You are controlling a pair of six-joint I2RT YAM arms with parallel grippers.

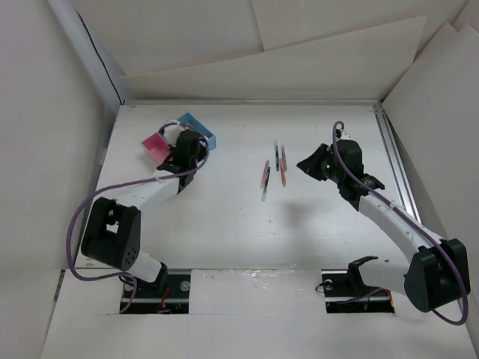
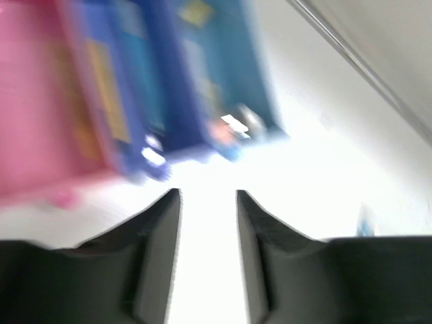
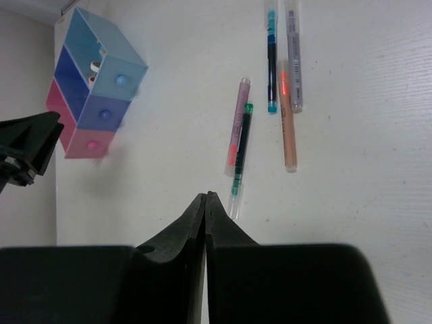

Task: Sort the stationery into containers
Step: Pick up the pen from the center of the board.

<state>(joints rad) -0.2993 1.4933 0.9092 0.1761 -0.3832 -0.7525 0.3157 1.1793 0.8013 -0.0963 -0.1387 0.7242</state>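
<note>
The containers (image 1: 196,127) are a joined row of small bins, pink (image 3: 84,143) at one end and blue (image 3: 101,54) at the other, at the table's back left. My left gripper (image 1: 183,143) hovers right by them. In the blurred left wrist view it (image 2: 208,196) stands open with nothing between its fingers, and the bins (image 2: 202,67) lie just ahead. Several pens of the stationery lie mid-table: a pink one (image 3: 236,125) beside a green one (image 3: 241,152), an orange (image 3: 288,131), a teal (image 3: 271,57) and a grey (image 3: 292,54). My right gripper (image 3: 208,196) is shut and empty, held high above the table to the right of the pens.
White walls enclose the table on the left, back and right. A metal rail (image 1: 393,161) runs along the right edge. Small whitish pieces (image 3: 94,65) show inside one blue bin. In the right wrist view the left gripper's dark body (image 3: 27,145) pokes in at the left edge.
</note>
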